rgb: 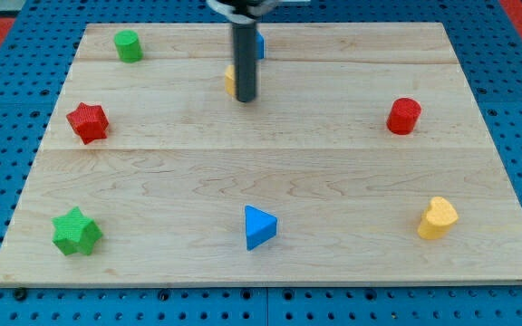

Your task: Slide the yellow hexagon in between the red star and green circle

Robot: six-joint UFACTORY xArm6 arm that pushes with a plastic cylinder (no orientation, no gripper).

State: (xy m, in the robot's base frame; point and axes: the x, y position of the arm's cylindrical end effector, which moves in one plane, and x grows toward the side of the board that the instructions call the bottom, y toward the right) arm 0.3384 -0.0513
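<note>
My tip (246, 98) is down on the board (333, 181) near the top edge, middle, touching the right side of the yellow hexagon (230, 80), which the rod mostly hides. No gripper here, just the rod. A blue block (259, 43) peeks out behind the rod, shape unclear. Green circle (128, 45) top-left corner; red star (88, 122) left edge below it. Green star (76, 232) bottom-left corner. Blue triangle (259, 226) bottom edge, middle. Yellow heart (438, 218) bottom-right. Red cylinder (404, 116) right side.

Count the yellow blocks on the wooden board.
2: a yellow heart block at the view's bottom right, and a yellow block at top centre, mostly hidden behind my tip. More could be hidden.
</note>
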